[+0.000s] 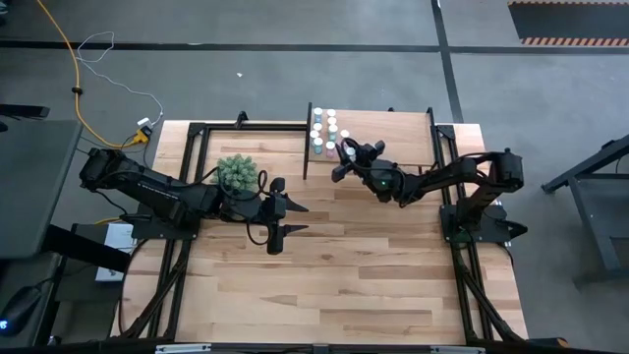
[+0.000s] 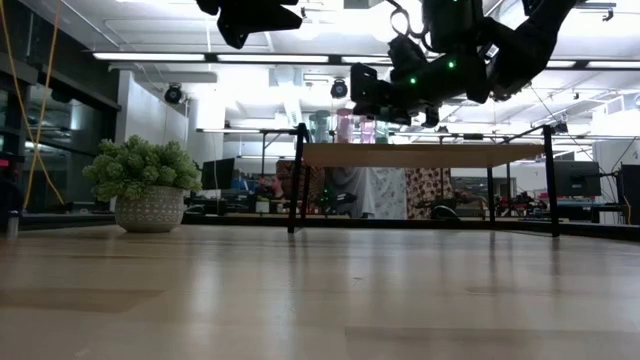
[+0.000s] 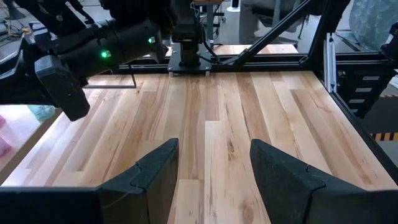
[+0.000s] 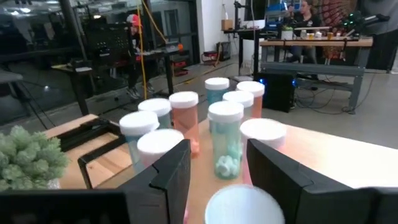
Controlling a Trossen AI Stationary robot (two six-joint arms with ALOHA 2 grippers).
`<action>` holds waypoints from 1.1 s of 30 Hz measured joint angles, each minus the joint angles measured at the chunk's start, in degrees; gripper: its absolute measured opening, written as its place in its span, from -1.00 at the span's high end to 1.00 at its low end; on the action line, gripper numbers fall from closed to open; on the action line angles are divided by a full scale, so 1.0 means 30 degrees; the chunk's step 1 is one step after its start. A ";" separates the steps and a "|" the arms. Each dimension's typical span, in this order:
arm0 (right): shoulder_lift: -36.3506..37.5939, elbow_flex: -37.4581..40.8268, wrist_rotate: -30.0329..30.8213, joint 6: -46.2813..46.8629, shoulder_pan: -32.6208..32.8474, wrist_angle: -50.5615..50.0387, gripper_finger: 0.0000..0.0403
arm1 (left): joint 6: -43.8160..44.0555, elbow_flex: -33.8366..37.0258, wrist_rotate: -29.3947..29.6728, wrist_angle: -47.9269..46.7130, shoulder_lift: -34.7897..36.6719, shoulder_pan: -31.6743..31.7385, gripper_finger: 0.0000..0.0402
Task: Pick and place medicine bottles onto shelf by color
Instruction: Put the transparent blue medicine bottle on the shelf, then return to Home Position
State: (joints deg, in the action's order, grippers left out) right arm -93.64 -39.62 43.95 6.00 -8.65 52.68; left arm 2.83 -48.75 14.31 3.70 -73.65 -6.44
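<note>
Medicine bottles clustered at left end of shelf, white caps up, standing in tight rows. From right wrist view: teal-bodied bottle directly ahead between the fingers, pink bottle just beside it, more white-capped ones around, one white cap very close below the camera. Shelf a light-wood board on thin black side supports, at far edge of striped wooden table.

Right gripper over the shelf's near edge, just beside the bottle cluster, fingers apart, nothing clamped between them; fingers framing the teal bottle without visible contact. In low view, right arm up above shelf board level, green lights on.

Left gripper mid-table, well apart from shelf, pointing toward the table's right side, fingers spread, empty. Left wrist view: both fingers over bare tabletop, right arm's dark body across the far side.

Potted green plant in patterned white pot near left arm, on table left of shelf. People in room behind, at benches, seen from right wrist view.
</note>
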 joint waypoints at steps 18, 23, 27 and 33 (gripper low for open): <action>0.1385 -0.0007 0.0210 -0.1162 0.0009 0.0305 0.26 | 0.0007 0.0000 0.0000 0.0065 -0.0007 0.0000 0.05; 0.2597 -0.0015 0.0113 -0.2141 0.0009 0.0531 0.26 | 0.0000 0.0000 0.0000 0.0124 -0.0007 0.0000 0.05; 0.4253 -0.0022 -0.0457 -0.2986 0.0470 -0.0303 0.26 | 0.0000 0.0000 0.0000 0.0124 -0.0007 0.0000 0.05; 0.7224 -0.0029 -0.2071 -0.3244 0.2575 -0.6607 0.26 | 0.0000 0.0000 0.0000 0.0131 -0.0007 0.0000 0.05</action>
State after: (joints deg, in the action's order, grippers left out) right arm -71.96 -39.70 37.74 -3.73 -0.92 32.86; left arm 2.83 -48.75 14.31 4.10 -73.67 -6.44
